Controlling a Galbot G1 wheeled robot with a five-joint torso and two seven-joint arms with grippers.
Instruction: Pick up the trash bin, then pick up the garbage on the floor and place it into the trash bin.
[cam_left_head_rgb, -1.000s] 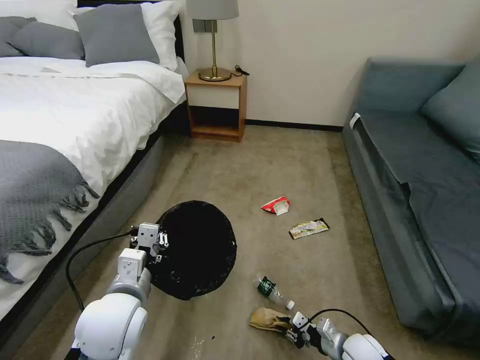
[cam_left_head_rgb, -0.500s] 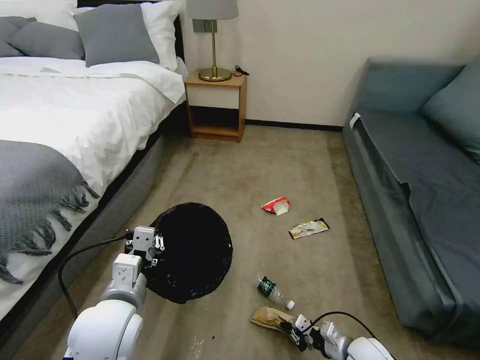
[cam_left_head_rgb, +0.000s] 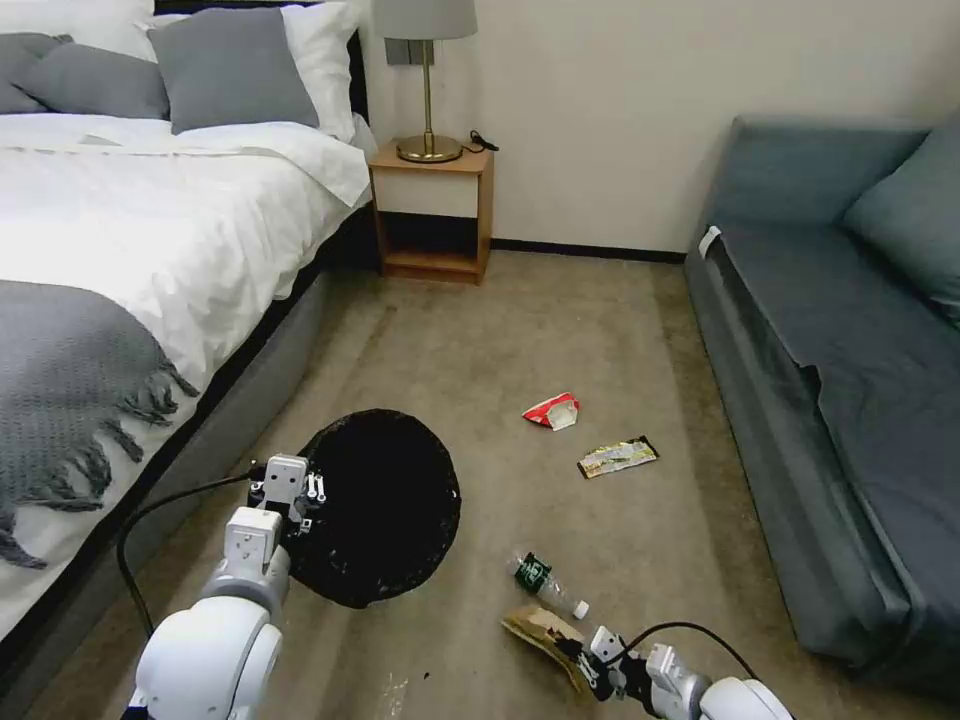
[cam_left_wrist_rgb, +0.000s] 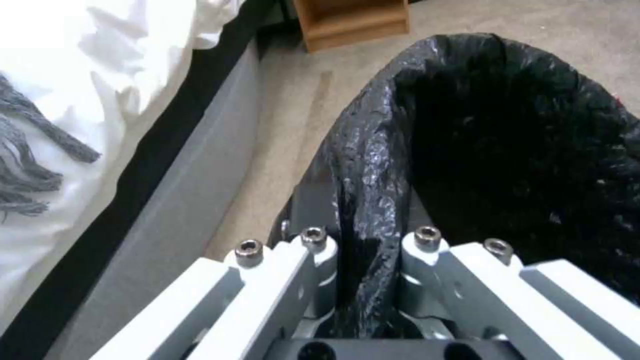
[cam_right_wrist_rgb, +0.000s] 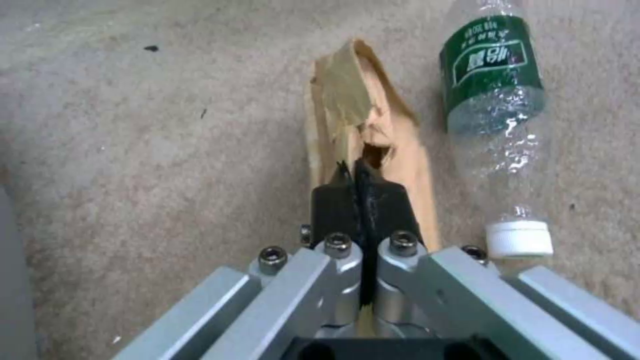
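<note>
Left gripper (cam_left_head_rgb: 300, 497): clamped on the bag-covered rim of the trash bin, low on the robot's left, near the bed. In the left wrist view the gripper (cam_left_wrist_rgb: 363, 235) has a fold of glossy black plastic pinched between its narrow jaws.
Trash bin (cam_left_head_rgb: 385, 505): held at its rim, mouth tipped toward the camera, black liner all you see inside; it sits between the bed (cam_left_head_rgb: 120, 260) and the litter. In the left wrist view, the bin's black liner (cam_left_wrist_rgb: 507, 140) is draped over the edge.
Right gripper (cam_left_head_rgb: 578, 662): down at the carpet on the robot's right, jaws pressed nearly together on the near end of the brown paper bag (cam_left_head_rgb: 540, 627). The right wrist view shows the gripper (cam_right_wrist_rgb: 363, 195) biting the crumpled bag (cam_right_wrist_rgb: 353, 115).
Bottle (cam_left_head_rgb: 547, 585): clear, green label, white cap, lying on the carpet just beside the paper bag; same bottle in the right wrist view (cam_right_wrist_rgb: 497, 95).
Red-and-white packet (cam_left_head_rgb: 552, 410): on the carpet farther out, toward the nightstand (cam_left_head_rgb: 432, 212).
Gold-and-black wrapper (cam_left_head_rgb: 618, 456): flat on the floor near the packet, toward the sofa (cam_left_head_rgb: 850, 380).
</note>
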